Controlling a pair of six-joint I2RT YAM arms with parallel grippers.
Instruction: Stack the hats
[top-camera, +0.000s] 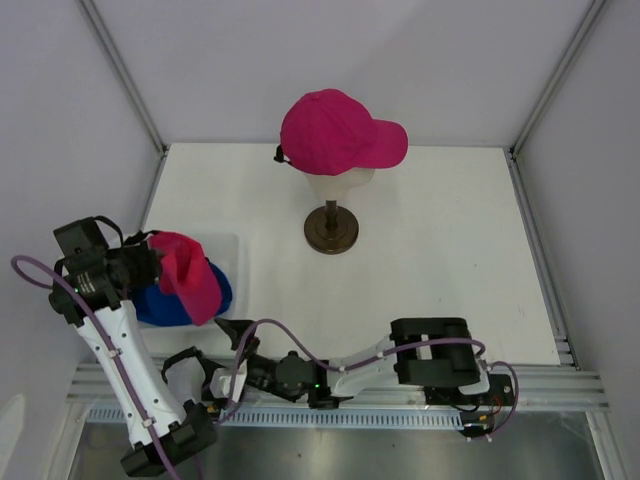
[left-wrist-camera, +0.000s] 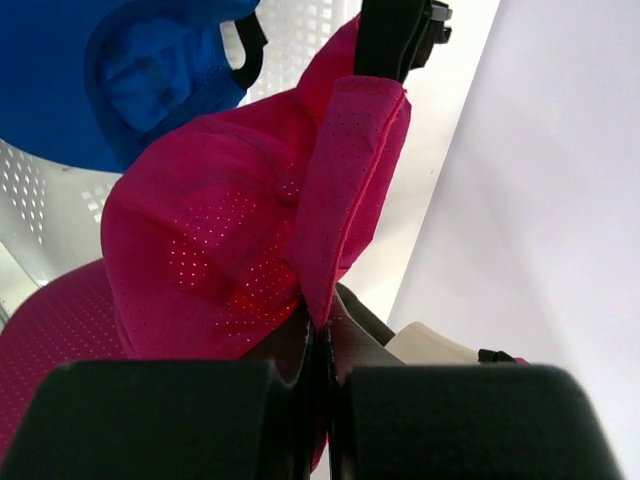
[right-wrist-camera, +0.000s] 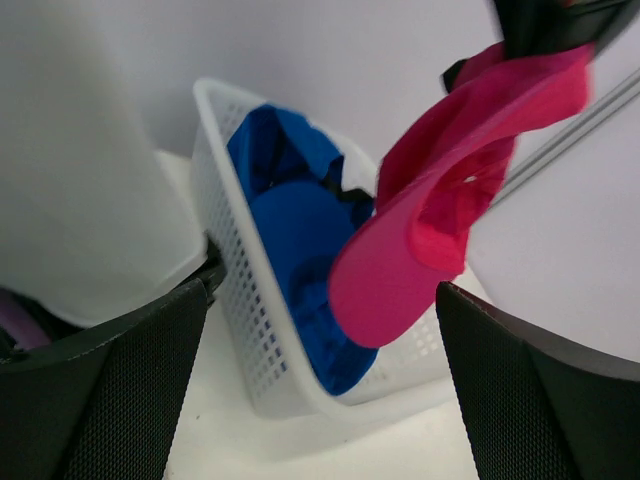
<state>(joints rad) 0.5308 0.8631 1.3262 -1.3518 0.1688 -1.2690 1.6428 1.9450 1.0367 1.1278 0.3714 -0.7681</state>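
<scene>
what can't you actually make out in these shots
- Count of blue caps in the white basket: top view, the held pink cap covers them; right wrist view shows only bunched fabric.
- Mannequin head: top view, mostly under the other pink cap.
- What lies below the left gripper: left wrist view, the held pink cap hides part of it.

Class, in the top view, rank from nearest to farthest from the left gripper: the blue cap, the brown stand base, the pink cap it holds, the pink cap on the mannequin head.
1. held pink cap, clamped in the left gripper.
2. blue cap, right beside it, at the left.
3. brown stand base, mid-table.
4. mannequin's pink cap, at the back.
</scene>
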